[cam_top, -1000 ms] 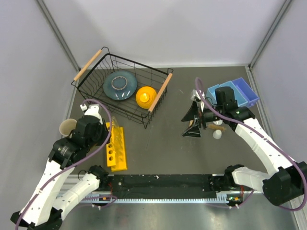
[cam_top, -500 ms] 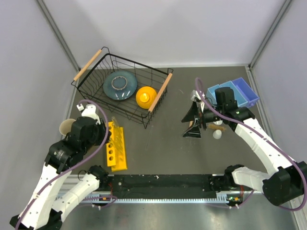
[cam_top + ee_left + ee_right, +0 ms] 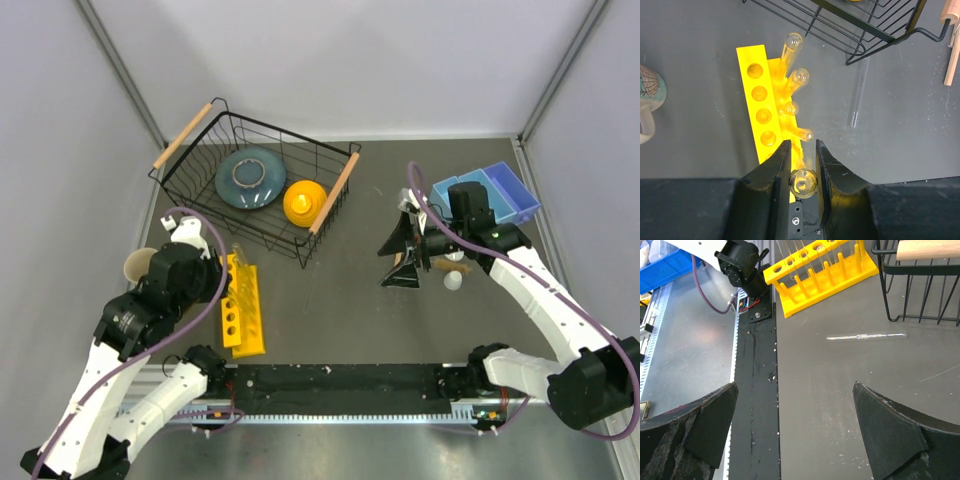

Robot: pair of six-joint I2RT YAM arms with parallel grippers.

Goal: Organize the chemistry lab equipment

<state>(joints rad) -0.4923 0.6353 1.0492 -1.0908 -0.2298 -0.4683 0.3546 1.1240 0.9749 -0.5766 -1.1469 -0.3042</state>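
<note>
Left claw (image 3: 802, 150) clamped on clear glass test tube (image 3: 803, 181) over yellow plastic rack (image 3: 756, 81). Light, slick, brittle: pinch mid-barrel. Right claw (image 3: 794, 387) gapes empty.

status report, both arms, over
Left gripper shut on test tube at yellow rack. Right gripper open, empty. Loose glass tube on table by basket. Nothing blocking.
</note>
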